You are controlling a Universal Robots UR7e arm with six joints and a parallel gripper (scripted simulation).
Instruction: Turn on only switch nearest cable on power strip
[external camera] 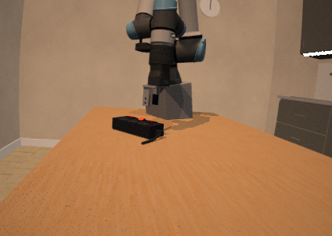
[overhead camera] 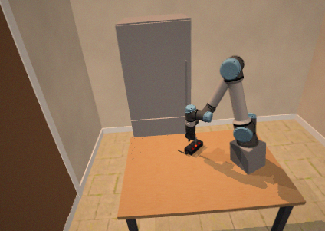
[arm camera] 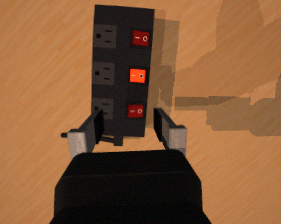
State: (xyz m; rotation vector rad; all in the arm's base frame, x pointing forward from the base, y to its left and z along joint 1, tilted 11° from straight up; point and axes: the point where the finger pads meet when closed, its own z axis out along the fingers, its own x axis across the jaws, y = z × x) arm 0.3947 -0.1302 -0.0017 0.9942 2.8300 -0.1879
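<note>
A black power strip (overhead camera: pixel 191 150) (external camera: pixel 135 127) (arm camera: pixel 111 63) lies flat and right way up on the wooden table (overhead camera: pixel 172 186) (external camera: pixel 156 183) (arm camera: pixel 38 63). In the wrist view it has three rocker switches in a row. The far switch (arm camera: pixel 140 38) is dark red, the middle switch (arm camera: pixel 138 75) glows bright orange, and the near switch (arm camera: pixel 135 111) is dark red. A short black cable (external camera: pixel 150 140) (overhead camera: pixel 180 152) leaves the near end. My gripper (overhead camera: pixel 190 138) (external camera: pixel 149 99) (arm camera: pixel 128 119) is open and empty. It hangs just above the strip's cable end, a finger on each side.
The arm's grey base block (overhead camera: pixel 247 156) (external camera: pixel 174 102) stands on the table just behind and to the right of the strip. A tall grey cabinet (overhead camera: pixel 155 79) stands beyond the table's far edge.
</note>
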